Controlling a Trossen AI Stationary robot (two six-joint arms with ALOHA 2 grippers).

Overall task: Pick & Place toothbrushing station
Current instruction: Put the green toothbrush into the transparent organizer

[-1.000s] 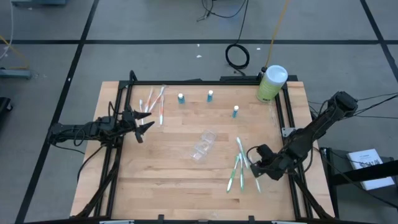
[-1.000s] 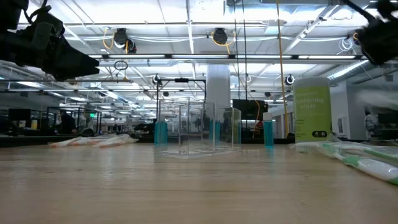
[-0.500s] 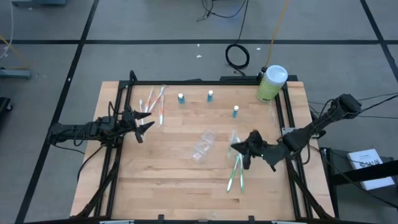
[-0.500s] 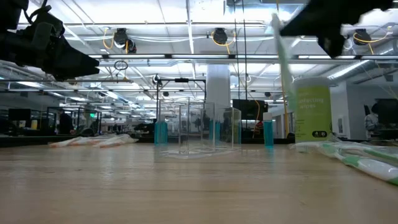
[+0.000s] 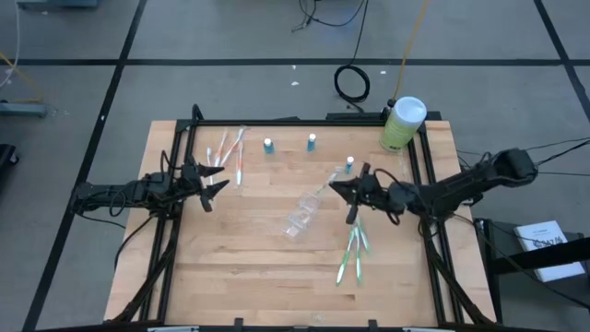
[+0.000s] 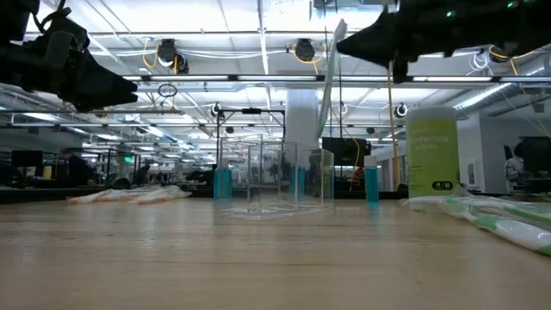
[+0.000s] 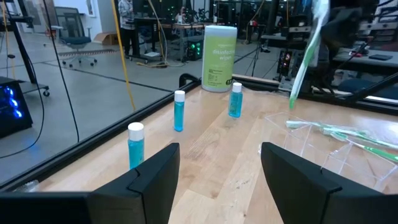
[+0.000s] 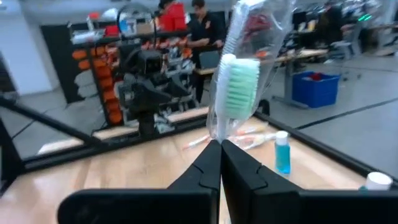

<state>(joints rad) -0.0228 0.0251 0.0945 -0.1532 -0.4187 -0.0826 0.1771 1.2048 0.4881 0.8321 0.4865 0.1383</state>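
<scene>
A: Where is the task's thing found?

B: A wrapped green-white toothbrush [image 8: 239, 74] is pinched at its handle by the right gripper [image 5: 339, 188], jaws clenched on it, bristle end up. It is held aloft, just beside the clear plastic holder [image 5: 302, 215] at the middle of the desk [image 5: 249, 267]. In the low view the brush hangs tilted above and to one side of the holder, not yet over an opening.

A: And the rest of the station?

B: More green-white toothbrushes [image 5: 350, 249] lie on the right half of the desk; pink-white toothbrushes [image 5: 229, 152] lie near the far left corner. Three white-capped blue bottles stand in a row along the far side.

A: The left arm?

B: The left gripper [image 5: 214, 184] is parked at the left edge, jaws released, nothing in them.

A: How should the step be done well?

B: By judgement, the brush should be brought upright and centred over one compartment before it is lowered; the holder looks light and could be nudged or tipped by a slanted entry. The grip is best released only once the handle is well inside.

A: Any writing?

B: The pale-green canister [image 5: 402, 124] carries a label that appears to read "disinfecting wipes"; the smaller print cannot be read.
</scene>
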